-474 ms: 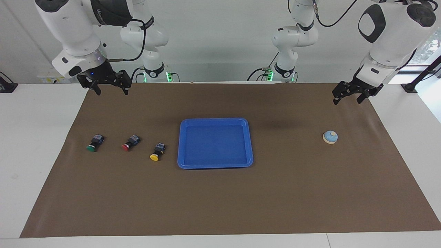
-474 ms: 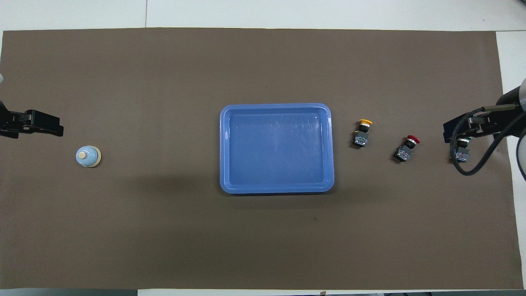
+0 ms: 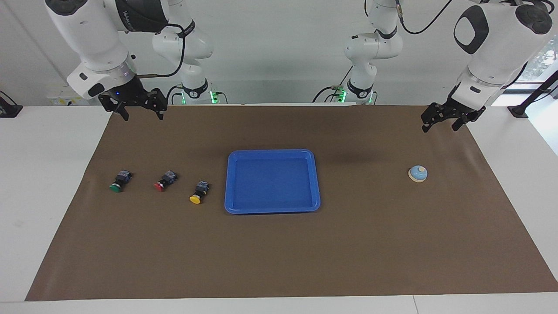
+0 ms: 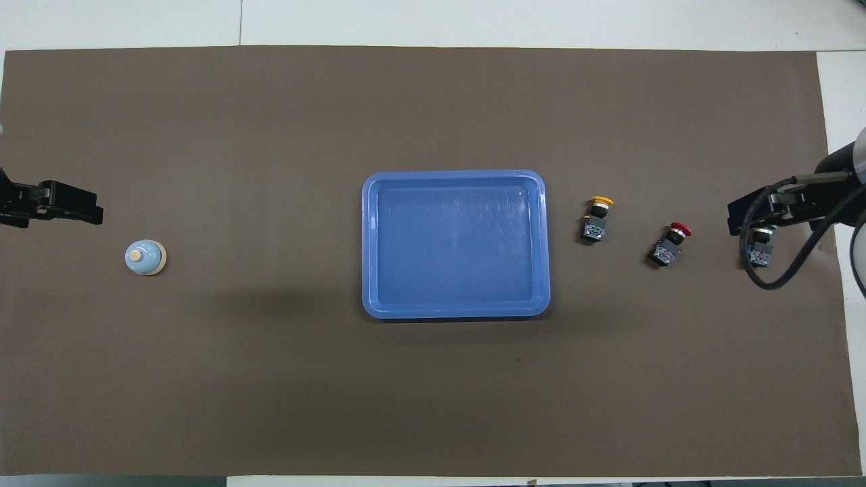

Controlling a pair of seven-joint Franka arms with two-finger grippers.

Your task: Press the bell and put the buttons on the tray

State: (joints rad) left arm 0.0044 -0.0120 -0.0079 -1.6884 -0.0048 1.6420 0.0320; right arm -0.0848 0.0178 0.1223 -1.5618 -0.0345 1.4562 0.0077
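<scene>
Facing view shows nothing placed yet: green button [image 3: 116,187], red button [image 3: 160,186] and yellow button [image 3: 195,199] lie beside the bare tray [image 3: 272,210], the bell [image 3: 417,173] sits toward the left arm's end, and the right gripper [image 3: 139,114] and left gripper [image 3: 439,125] hang with fingers spread, holding nothing.

A bright blue rectangular tray [image 3: 272,153] with a raised rim lies flat at the centre of the frame. In a row at its left lie three black-and-blue buttons on their sides: yellow [image 3: 199,192], red [image 3: 165,180], green [image 3: 120,181]. At right, the light blue bell [image 3: 417,173] sits upright.
</scene>
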